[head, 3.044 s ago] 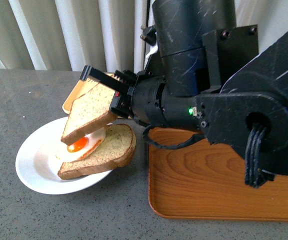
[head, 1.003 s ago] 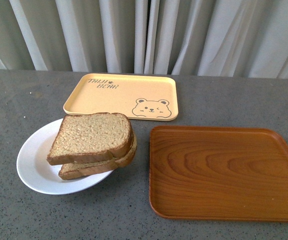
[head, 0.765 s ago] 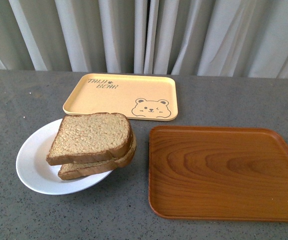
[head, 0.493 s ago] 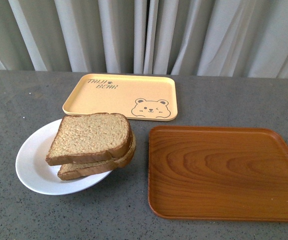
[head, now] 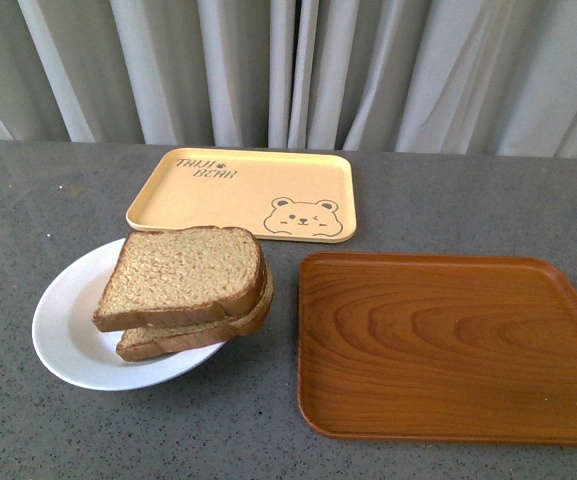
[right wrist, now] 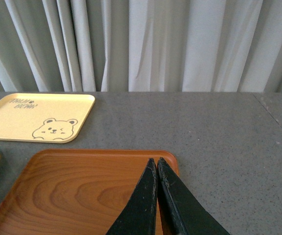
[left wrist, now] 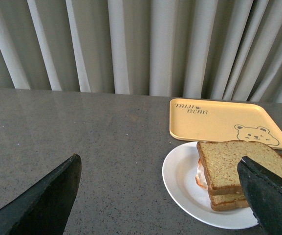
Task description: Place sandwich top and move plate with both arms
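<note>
In the front view, the sandwich top (head: 183,272) lies flat on a 2nd slice of brown bread (head: 173,338), a little left of the centre of the frame. The 2 slices do not line up exactly: the lower one shows out along the near edge and at the right side. Both rest on the right part of the plate (head: 66,330), which stands on the grey table (head: 28,200) in the lower left of the frame. The left part of the plate is bare.

Behind the plate, in the upper middle, is the yellow bear tray (head: 238,190). The wooden tray (head: 448,345) fills the lower right, just beside the plate but not touching it. Neither arm shows in this view.

In the left wrist view, the left gripper (left wrist: 159,160) is spread wide with nothing between its fingers, and a little white and orange filling (left wrist: 199,175) shows between the slices. In the right wrist view, the right gripper (right wrist: 156,161) is pressed together, holding nothing, above the wooden tray.
</note>
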Robot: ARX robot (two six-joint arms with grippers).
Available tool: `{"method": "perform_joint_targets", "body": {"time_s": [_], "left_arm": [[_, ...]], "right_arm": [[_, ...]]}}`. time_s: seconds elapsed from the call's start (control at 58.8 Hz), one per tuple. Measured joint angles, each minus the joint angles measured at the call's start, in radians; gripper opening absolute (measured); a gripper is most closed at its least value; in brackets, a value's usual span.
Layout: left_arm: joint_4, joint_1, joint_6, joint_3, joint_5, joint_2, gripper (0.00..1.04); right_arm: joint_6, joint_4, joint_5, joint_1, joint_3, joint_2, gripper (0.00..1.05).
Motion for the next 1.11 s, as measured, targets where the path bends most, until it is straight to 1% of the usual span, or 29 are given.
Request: {"method": "perform_joint_targets", "body": {"time_s": [0.102, 0.493, 1.02, 1.105], "left_arm": [[0.000, 0.000, 0.000, 0.000, 0.000, 0.000, 0.96], [0.000, 0.000, 0.000, 0.000, 0.000, 0.000, 0.96], [0.000, 0.000, 0.000, 0.000, 0.000, 0.000, 0.96], [0.000, 0.000, 0.000, 0.000, 0.000, 0.000, 0.96]], "right_arm": [[0.000, -0.076, 0.000, 0.000, 0.000, -0.084, 0.02], [0.000, -0.261, 0.000, -0.001, -0.001, -0.277, 0.02], [0.000, -0.412, 0.000, -0.001, -0.001, -0.427, 0.02], [0.000, -0.561, 0.002, -0.001, 0.000, -0.543, 0.02]]}}
